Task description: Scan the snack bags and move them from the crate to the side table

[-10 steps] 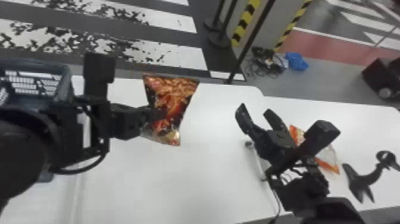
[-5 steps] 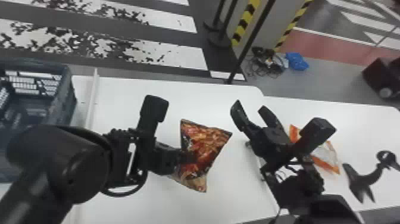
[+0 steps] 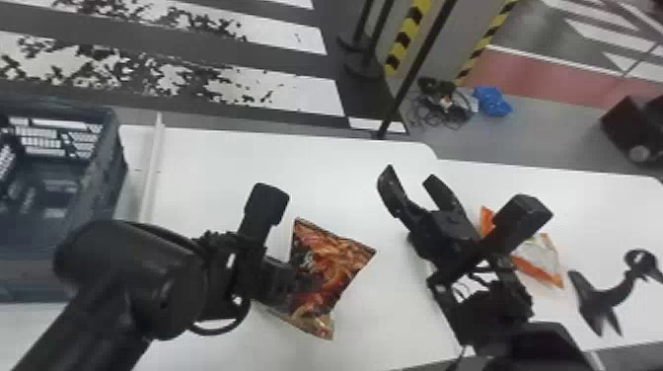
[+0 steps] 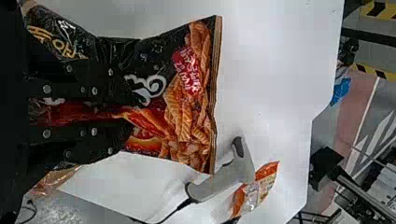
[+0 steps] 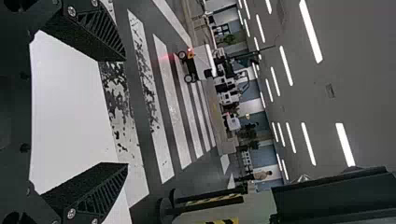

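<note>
Head view: my L gripper is letting go of the dark snack bag on the white table. L wrist: grip loosening. R wrist: R gripper spread wide, empty; best kept clear.

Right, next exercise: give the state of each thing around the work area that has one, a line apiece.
Left tool: opening, letting go of the dark snack bag
Right tool: open, empty
Dark snack bag: being let go, creased near the fingers
Orange-edged snack bag: lying on the side table, ungripped
Crate: upright, open-topped
Scanner: corded, ungripped
</note>
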Controlling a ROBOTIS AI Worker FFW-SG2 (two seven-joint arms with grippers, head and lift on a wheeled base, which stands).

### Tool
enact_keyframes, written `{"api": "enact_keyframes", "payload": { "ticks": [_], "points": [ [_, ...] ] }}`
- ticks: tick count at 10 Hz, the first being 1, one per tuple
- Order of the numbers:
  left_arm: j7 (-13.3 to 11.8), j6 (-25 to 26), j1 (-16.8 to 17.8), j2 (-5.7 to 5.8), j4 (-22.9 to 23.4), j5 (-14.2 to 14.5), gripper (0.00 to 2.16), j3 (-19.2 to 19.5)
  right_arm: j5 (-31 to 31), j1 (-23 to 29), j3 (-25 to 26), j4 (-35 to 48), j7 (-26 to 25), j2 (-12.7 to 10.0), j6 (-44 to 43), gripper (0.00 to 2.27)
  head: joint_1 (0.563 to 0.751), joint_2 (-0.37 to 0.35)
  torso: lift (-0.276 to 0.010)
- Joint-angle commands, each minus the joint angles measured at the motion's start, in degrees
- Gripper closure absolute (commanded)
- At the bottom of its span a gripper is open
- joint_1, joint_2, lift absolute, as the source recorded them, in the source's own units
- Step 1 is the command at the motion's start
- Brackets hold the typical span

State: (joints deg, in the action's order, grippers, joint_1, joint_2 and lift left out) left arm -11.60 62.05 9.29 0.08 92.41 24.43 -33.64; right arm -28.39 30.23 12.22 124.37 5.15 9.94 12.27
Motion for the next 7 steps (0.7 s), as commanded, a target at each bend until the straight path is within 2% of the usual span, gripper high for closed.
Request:
{"api": "enact_keyframes", "payload": {
  "ticks": [1,3,5,6,7],
  "points": [
    [0.3,-1.4,0.6,-0.23,-0.1,-0.6,0.0,0.7,-0.1,0.0,0.1,0.0,0.0,0.2,0.0,0.13,0.695,-0.35,-0.087],
    [1.3,-1.4,0.6,-0.23,2.3,-0.7,0.07,2.6,-0.1,0.1,0.1,0.0,0.1,0.3,0.0,0.13,0.695,-0.35,-0.087],
    [1.3,-1.1,-0.4,-0.23,5.2,-0.4,0.07,6.2,-0.1,0.4,-0.1,0.1,0.7,0.3,0.0,0.13,0.695,-0.35,-0.087],
    [1.6,-0.7,-2.1,0.62,9.6,-1.1,0.07,8.6,0.0,0.5,-0.1,0.2,1.0,0.3,0.0,0.12,0.695,-0.35,-0.087],
    [3.0,-0.4,-4.1,2.65,14.9,-3.2,0.07,10.3,-0.1,0.7,0.0,0.3,1.4,0.4,-0.2,0.12,0.695,-0.35,-0.087]
  ]
}}
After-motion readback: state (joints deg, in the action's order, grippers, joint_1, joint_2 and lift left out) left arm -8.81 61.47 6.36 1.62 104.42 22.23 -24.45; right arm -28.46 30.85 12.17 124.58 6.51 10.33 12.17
